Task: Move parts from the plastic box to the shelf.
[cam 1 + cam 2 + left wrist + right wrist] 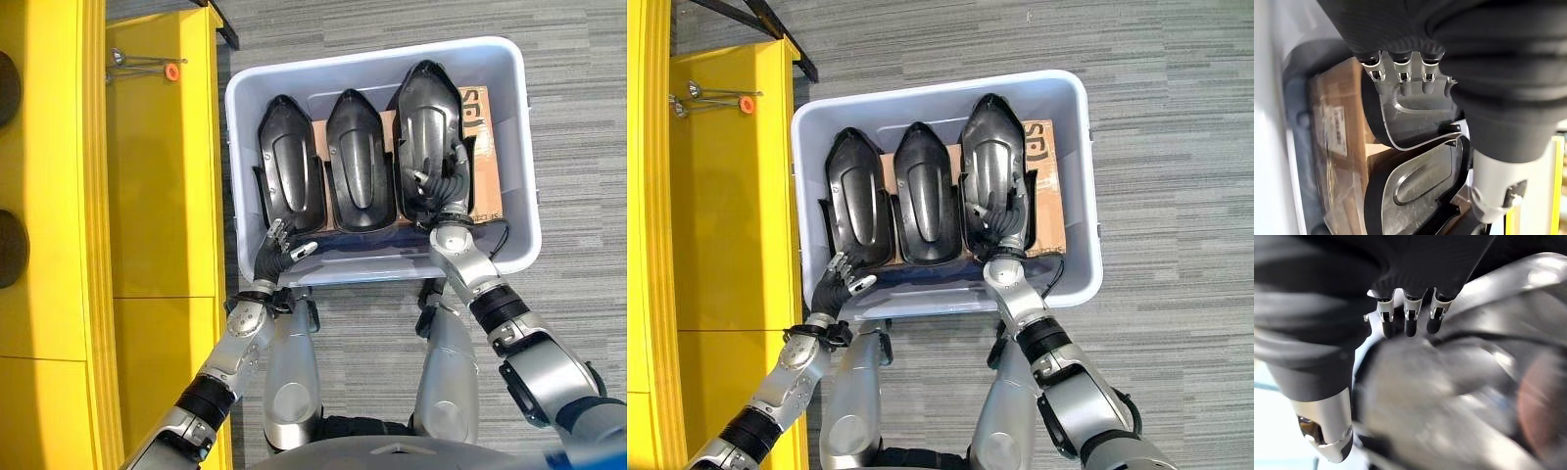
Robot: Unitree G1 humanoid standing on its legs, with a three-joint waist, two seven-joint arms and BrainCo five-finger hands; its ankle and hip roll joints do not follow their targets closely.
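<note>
A pale plastic box stands on the grey carpeted floor, just beside a yellow shelf on the robot's left. Inside it, three black moulded parts stand side by side on a sheet of brown cardboard: the left part, the middle part and the right part, which rides a little higher than the other two. The right hand is at the near end of the right part, its fingers open over the part and not gripping it. The left hand is at the near corner of the box, by the lower end of the left part; its fingers are spread and relaxed, holding nothing, with the tips close to the part's edge, though I cannot tell whether they touch it. On the far end of the shelf lie some thin metal rods with a small orange ring among them. All three parts are in the box.
</note>
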